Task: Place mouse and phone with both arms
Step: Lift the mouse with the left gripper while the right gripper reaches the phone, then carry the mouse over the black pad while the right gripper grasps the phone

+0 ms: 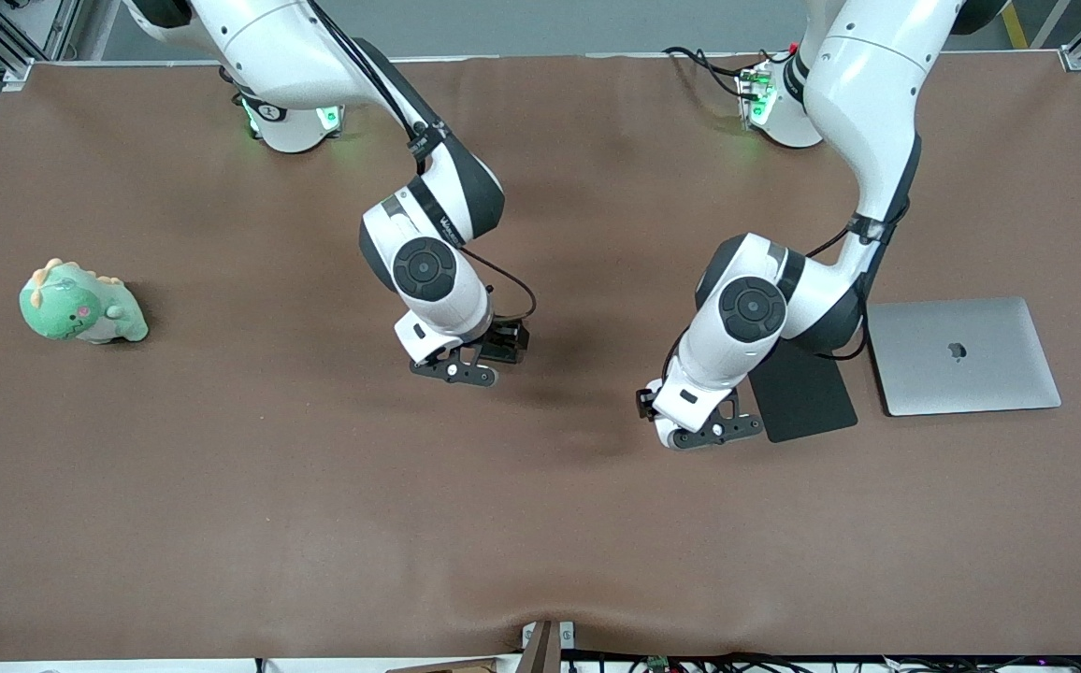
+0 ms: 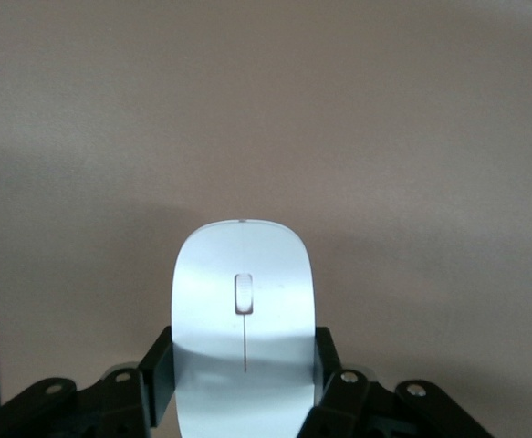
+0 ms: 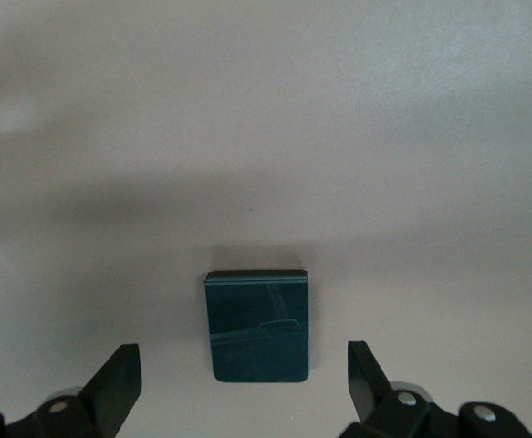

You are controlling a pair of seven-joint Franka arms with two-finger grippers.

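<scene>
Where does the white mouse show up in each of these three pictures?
Front view: hidden under the left gripper, beside the black mouse pad.
Left wrist view: the mouse sits centre-bottom, clamped between the left gripper's fingers.
Right wrist view: not in it.
Shared landmark: the brown table cover.

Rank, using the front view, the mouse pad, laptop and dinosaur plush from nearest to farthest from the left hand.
1. Mouse pad, beside the left hand.
2. Laptop, toward the left arm's end of the table.
3. Dinosaur plush, at the right arm's end.
</scene>
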